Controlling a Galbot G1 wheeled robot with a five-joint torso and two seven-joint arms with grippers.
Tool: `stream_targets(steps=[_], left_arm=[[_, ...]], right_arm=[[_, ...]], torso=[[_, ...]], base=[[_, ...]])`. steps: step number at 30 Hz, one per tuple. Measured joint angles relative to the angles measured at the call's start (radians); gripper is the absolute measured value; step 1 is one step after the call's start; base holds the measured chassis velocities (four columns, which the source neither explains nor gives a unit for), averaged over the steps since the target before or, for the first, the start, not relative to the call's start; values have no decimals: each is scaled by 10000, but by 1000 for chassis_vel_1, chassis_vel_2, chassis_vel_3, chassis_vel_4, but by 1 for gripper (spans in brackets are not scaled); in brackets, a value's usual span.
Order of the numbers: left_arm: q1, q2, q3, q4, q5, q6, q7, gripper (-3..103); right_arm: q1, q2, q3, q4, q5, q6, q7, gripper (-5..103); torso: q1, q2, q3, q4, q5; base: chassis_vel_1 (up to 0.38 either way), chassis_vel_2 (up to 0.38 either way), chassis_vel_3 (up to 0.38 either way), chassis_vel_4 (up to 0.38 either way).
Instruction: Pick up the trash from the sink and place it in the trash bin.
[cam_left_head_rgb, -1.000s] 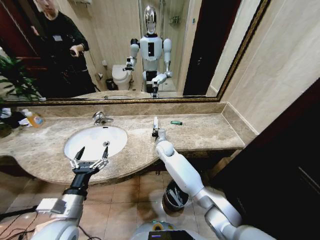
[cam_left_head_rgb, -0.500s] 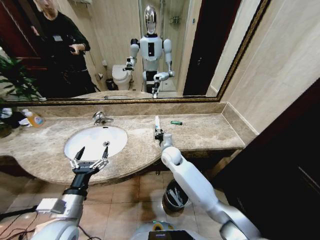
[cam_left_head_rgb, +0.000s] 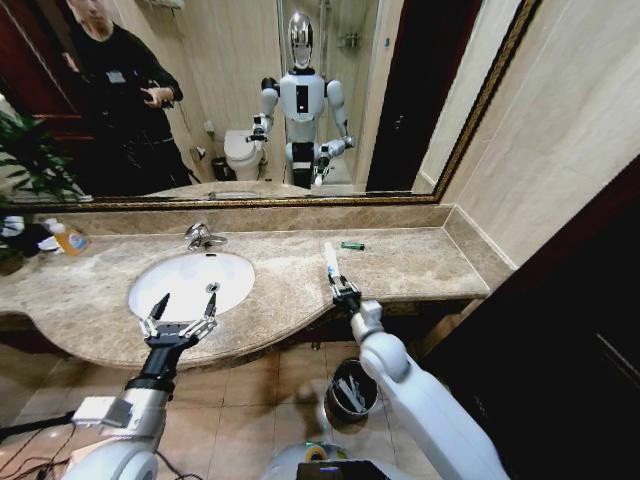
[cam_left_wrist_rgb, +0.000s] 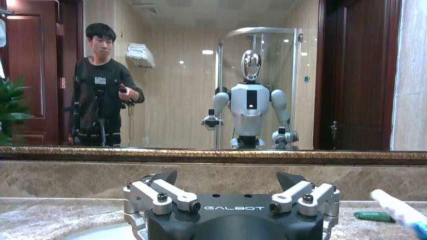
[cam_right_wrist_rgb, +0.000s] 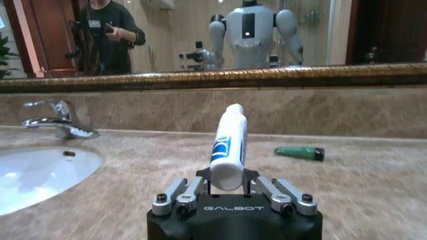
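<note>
Right gripper (cam_left_head_rgb: 343, 288) clamps a white tube (cam_left_head_rgb: 330, 259) over the counter, right of the sink (cam_left_head_rgb: 190, 283). Keep it pinched until above the trash bin (cam_left_head_rgb: 350, 388) (near, below). Left gripper (cam_left_head_rgb: 180, 318) idles, fingers spread.

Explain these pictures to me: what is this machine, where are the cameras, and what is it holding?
It is a wheeled robot with two arms, facing a bathroom mirror that reflects it. One picture comes from a camera on its head, looking down at the sink and the marble counter. The other two come from cameras on its wrists. The left gripper hovers open at the sink's front edge. The right gripper is shut on a small white tube, a piece of trash, held above the counter's front edge. A little green piece lies on the counter near the back wall. The faucet stands behind the basin, and the bin sits on the floor below.
</note>
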Motion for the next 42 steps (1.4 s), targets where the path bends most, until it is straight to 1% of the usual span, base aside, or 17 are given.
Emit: stream_targets(steps=[4, 7, 9, 13, 15, 18, 20, 23, 30, 33, 39, 42], left_arm=[[0, 0, 0, 0, 0, 0, 0, 100], [0, 0, 0, 0, 0, 0, -1, 100], [0, 0, 0, 0, 0, 0, 0, 100], [0, 0, 0, 0, 0, 0, 0, 100], [0, 0, 0, 0, 0, 0, 0, 100], [0, 0, 0, 0, 0, 0, 0, 100], [0, 0, 0, 0, 0, 0, 0, 100], [0, 0, 0, 0, 0, 0, 0, 100], [0, 0, 0, 0, 0, 0, 0, 100], [0, 0, 0, 0, 0, 0, 0, 100], [0, 0, 0, 0, 0, 0, 0, 100], [0, 0, 0, 0, 0, 0, 0, 100]], right_arm=[[-514, -75, 174, 322, 11, 13, 0, 27], [-1650, -75, 520, 917, -178, 75, -6, 27], [-1843, -46, 567, 1012, -249, 99, -4, 27], [-3160, 189, 827, 1556, -997, 490, 49, 27], [-3359, 226, 847, 1643, -1088, 546, 90, 27], [-4093, 435, 872, 1828, -1543, 789, 257, 27], [-4193, 469, 871, 1828, -1644, 831, 270, 27], [-4742, 638, 822, 1814, -2045, 1017, 270, 27], [-5124, 766, 781, 1470, -2388, 1289, 271, 27], [-5147, 812, 778, 1053, -2494, 1422, 254, 27], [-4760, 1007, 868, -410, -2967, 2028, 68, 27], [-4608, 1046, 878, -915, -2951, 2065, 18, 27]], torso=[[0, 0, 0, 0, 1], [0, 0, 0, 0, 0], [1, 0, 0, 1, 0], [0, 0, 0, 1, -1], [0, 0, 0, 0, -1], [0, 0, 0, 1, -1], [0, 0, 1, 1, -1], [0, 0, 1, 0, -1], [0, 0, 1, 1, -2], [1, 0, 2, 0, -2], [1, 0, 2, 1, -1], [1, -1, 2, 1, -2]], base=[[0, 0, 0, 0], [0, 0, 0, 0], [0, 0, 0, 0], [0, 0, 0, 0], [0, 0, 0, 0], [0, 0, 0, 0], [0, 0, 0, 0], [0, 0, 0, 0], [0, 0, 0, 0], [0, 0, 0, 0], [0, 0, 0, 0], [0, 0, 0, 0]])
